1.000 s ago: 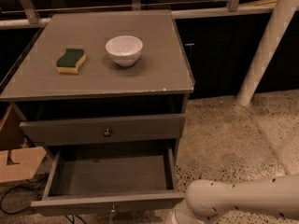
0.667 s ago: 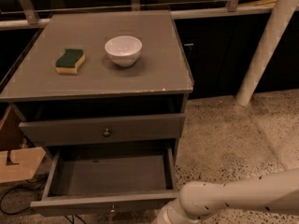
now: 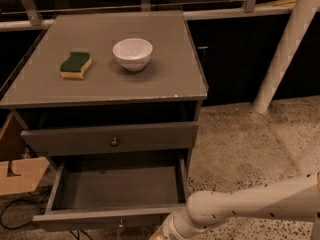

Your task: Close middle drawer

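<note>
The middle drawer (image 3: 117,190) stood pulled well out beneath the upper drawer (image 3: 112,138). The gripper (image 3: 164,232) sat low in view, just beside the open drawer front's right end. On the table (image 3: 165,79) lay a sponge (image 3: 75,65) and a white bowl (image 3: 132,53).

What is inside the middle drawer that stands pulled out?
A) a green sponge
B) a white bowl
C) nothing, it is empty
C: the middle drawer shows only its bare grey floor. The pincer is near its front right corner, at the picture's bottom edge.
</note>
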Controlling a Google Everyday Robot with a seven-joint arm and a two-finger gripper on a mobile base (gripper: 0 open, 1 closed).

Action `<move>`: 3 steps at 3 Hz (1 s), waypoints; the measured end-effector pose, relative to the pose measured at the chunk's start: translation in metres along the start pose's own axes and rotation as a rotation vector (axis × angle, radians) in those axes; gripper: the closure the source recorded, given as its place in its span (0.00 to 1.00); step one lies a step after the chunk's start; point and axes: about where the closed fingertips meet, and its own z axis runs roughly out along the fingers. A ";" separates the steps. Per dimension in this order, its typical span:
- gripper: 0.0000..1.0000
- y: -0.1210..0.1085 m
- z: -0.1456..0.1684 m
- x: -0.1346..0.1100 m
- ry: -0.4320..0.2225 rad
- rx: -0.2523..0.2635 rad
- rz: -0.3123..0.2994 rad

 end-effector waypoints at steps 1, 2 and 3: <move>1.00 -0.027 0.009 -0.024 -0.009 0.021 -0.041; 1.00 -0.041 0.014 -0.041 -0.019 0.034 -0.073; 1.00 -0.048 0.021 -0.050 -0.025 0.047 -0.104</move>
